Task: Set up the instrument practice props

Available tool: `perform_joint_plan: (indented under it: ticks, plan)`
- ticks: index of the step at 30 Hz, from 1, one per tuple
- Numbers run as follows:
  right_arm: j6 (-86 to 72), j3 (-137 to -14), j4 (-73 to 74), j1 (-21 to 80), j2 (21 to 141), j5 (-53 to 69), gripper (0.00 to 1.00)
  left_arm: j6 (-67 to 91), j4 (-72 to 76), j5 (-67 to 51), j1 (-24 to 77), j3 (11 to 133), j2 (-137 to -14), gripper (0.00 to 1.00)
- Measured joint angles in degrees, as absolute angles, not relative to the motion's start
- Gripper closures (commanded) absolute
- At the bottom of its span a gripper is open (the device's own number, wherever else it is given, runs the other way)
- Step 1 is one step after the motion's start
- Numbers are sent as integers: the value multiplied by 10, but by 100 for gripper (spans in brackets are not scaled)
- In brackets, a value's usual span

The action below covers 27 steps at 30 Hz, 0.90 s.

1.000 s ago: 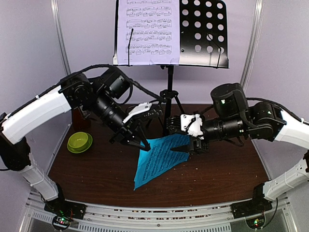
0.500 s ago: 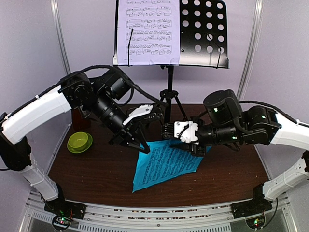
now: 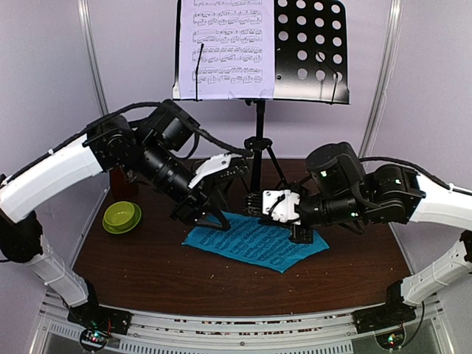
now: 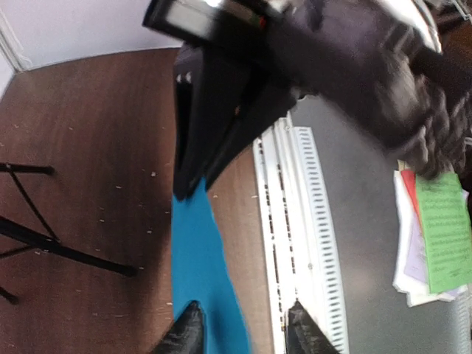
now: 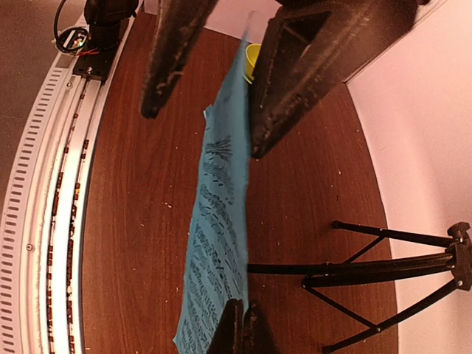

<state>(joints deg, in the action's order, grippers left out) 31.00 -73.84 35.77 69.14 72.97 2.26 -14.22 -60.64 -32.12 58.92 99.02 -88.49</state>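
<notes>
The black perforated music stand [image 3: 310, 44] rises at the back on its tripod [image 5: 383, 265], with the white music sheet [image 3: 225, 48] on its left half. The cyan music sheet [image 3: 254, 240] hangs almost flat well above the table. My right gripper [image 3: 299, 232] is shut on its back edge, and in the right wrist view the fingertips [image 5: 243, 328] pinch the paper. My left gripper [image 3: 210, 217] is open at the sheet's left end. The cyan sheet [image 4: 195, 258] passes loosely between its fingertips [image 4: 188, 328]. A brown object [image 3: 120, 181], perhaps the metronome, is mostly hidden behind the left arm.
A lime-green bowl [image 3: 122, 216] sits at the table's left side. The tripod legs [image 4: 44, 243] spread over the back middle of the table. A slotted white rail [image 4: 291, 221] runs along the near edge. Loose green and white papers [image 4: 439, 228] lie beyond it, off the table.
My left gripper has opened and let go of the cyan sheet. My right gripper has shut on its back edge, and the sheet has swung from hanging down to lying almost flat.
</notes>
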Motion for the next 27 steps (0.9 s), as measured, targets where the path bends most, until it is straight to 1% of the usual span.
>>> perform_joint_plan:
  ticks: [5, 8, 13, 21, 24, 27]
  plan:
    - [273, -691, 320, 690, 670, 30, 100, -98, -495, -293, 573, 873, -799, 35]
    - [239, -671, 291, 683, 631, 45, 100, -70, -420, -273, 555, 808, -738, 31]
    - [175, -645, 232, 653, 574, 83, 100, -33, -306, -239, 537, 735, -660, 30]
    - [86, -637, 160, 615, 517, 138, 100, 17, -182, -204, 529, 680, -638, 27]
    - [58, -637, 136, 604, 499, 150, 100, 35, -140, -201, 528, 670, -633, 29]
    - [28, -636, 110, 595, 485, 157, 100, 56, -96, -215, 528, 670, -634, 33]
